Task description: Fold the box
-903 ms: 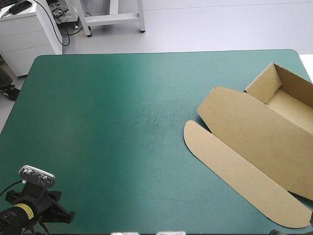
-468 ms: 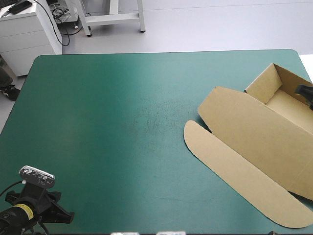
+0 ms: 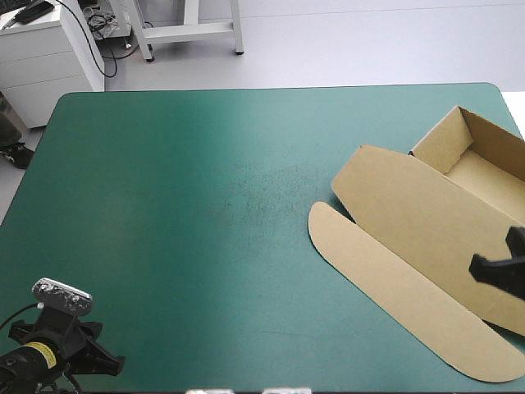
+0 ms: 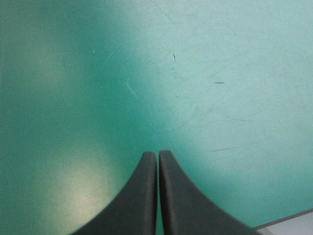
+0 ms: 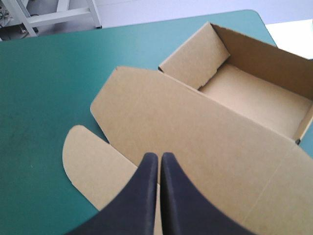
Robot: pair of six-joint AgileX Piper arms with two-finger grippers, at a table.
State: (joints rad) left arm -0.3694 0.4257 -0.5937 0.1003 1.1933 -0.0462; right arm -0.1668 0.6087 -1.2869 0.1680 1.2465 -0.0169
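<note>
Worktop point(image 3: 164, 205): you have one rounded-corner top under a teal-green cover, filling most of the high view.
Cover marks: you can see faint scratches point(image 3: 262, 193) near the middle, and finer ones ahead of the left gripper in its wrist view, beside a soft patch of glare.
Box point(image 3: 410, 213): brown board on the right side of the worktop, reaching toward its far right corner.
Tray point(image 3: 480, 160): the part of the box with raised walls, open on top, nearest the far right corner.
Lid point(image 5: 195, 132): flat on the cover, running from the tray toward the worktop's middle.
Flap point(image 3: 385, 287): rounded strip along the lid's outer edge, also flat.
Left gripper point(image 4: 157, 154): your black fingers are pressed together with nothing between them, over bare cover near the near left corner.
Right gripper point(image 5: 159, 155): fingers together in one point, above the lid with the tray ahead; they do not touch the board.
Floor point(image 3: 369, 41): pale grey, beyond the far edge.
Cabinet point(image 3: 41, 66): white, past the far left corner.
Frame point(image 3: 189, 33): white legs on the floor behind the worktop.
</note>
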